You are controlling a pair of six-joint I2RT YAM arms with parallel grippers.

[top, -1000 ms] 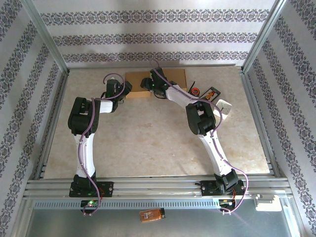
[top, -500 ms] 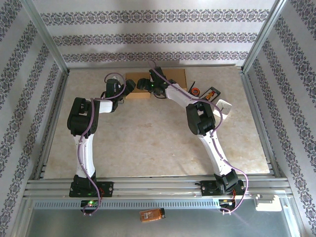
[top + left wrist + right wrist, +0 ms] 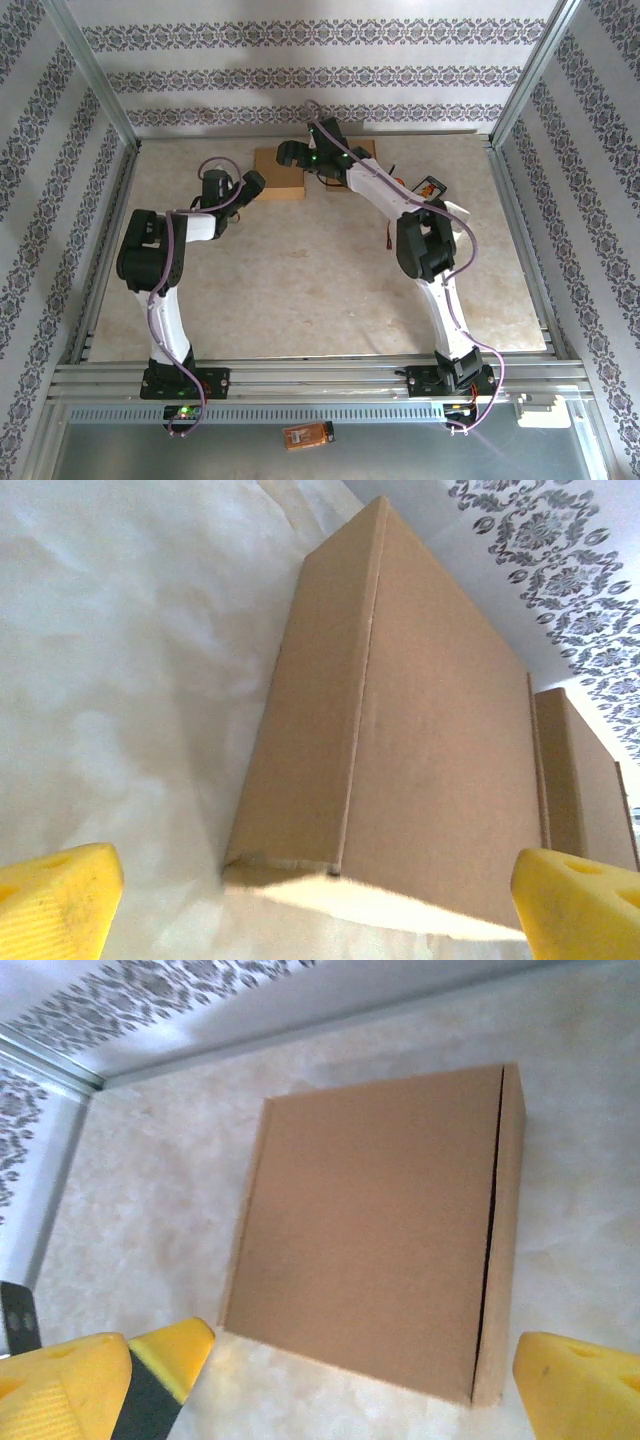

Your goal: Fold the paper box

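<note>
Left tool (image 3: 254,181), at 8 o'clock of the closed cardboard box (image 3: 282,180), and right tool (image 3: 288,152), at 12, both stand released; unheld, the lid (image 3: 370,1220) could spring open.

Top external: looking down from above, behind my bases (image 3: 180,380), far off.
My wrists: both looking down close, probably sharing the paper box (image 3: 370,1230).

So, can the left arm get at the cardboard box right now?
Probably yes: the left gripper is open and faces the cardboard box at its near end, nothing between them. The right gripper hovers above the box, leaving that side free.
</note>
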